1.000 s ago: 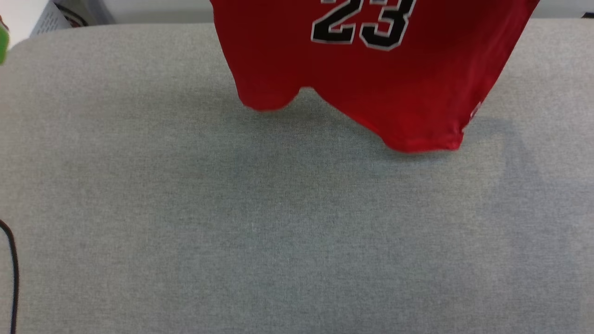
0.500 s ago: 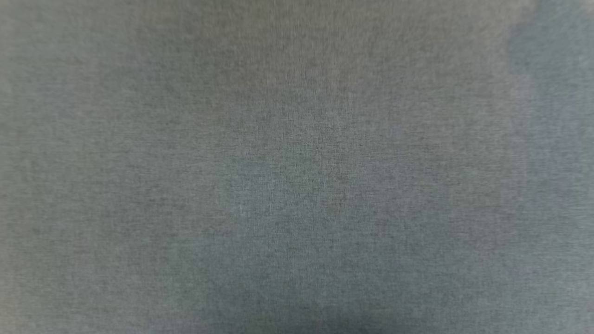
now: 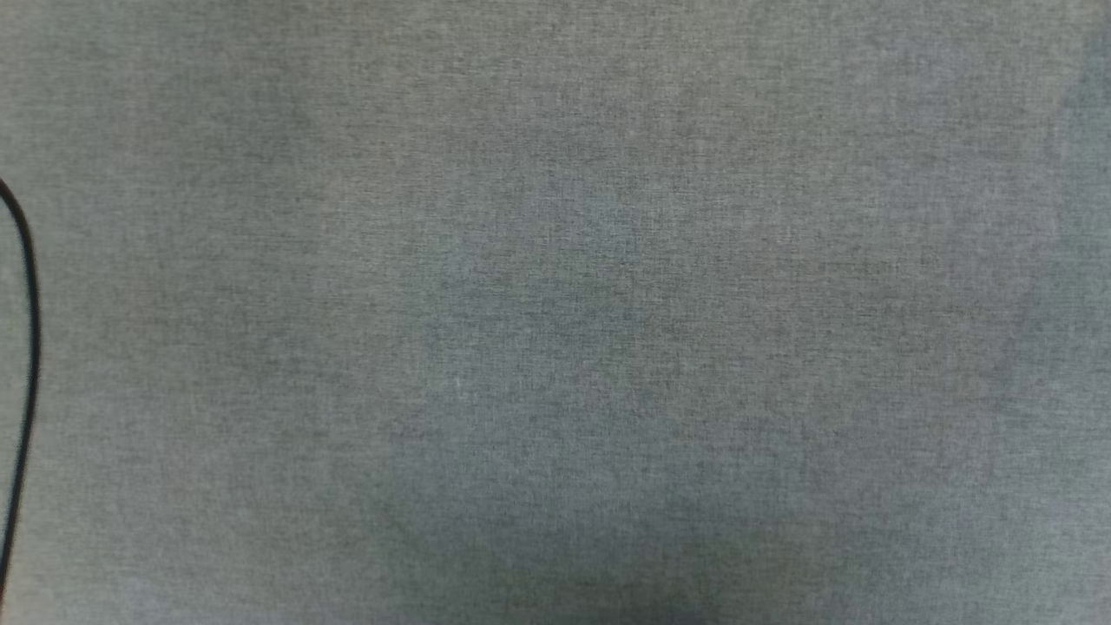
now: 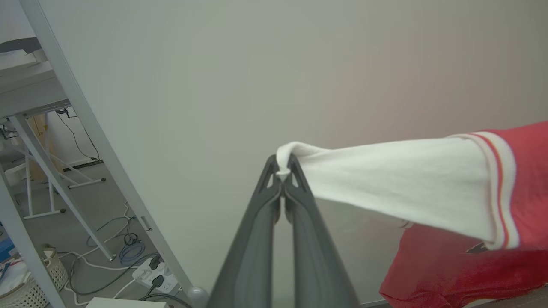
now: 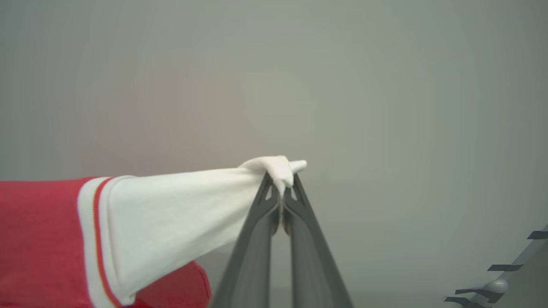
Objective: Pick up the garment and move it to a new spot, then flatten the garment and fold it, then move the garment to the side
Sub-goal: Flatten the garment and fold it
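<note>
As the left end effector (image 4: 283,173) pinches the garment (image 4: 398,184) mid-frame, the right end effector (image 5: 282,190) does likewise. Both clamp white sleeves.

The left gripper (image 4: 282,171) pinches the white sleeve tip of the garment (image 4: 411,188), which stretches toward three o'clock. Cables (image 4: 128,252) and a power strip (image 4: 156,273) lie at eight o'clock.

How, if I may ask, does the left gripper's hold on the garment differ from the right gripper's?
The left gripper pinches a small sleeve tuft; the right gripper a fuller bunch over its tips. The left gripper's sleeve runs to its view's right, the right gripper's to its view's left. Both are shut on white sleeves of the garment.
</note>
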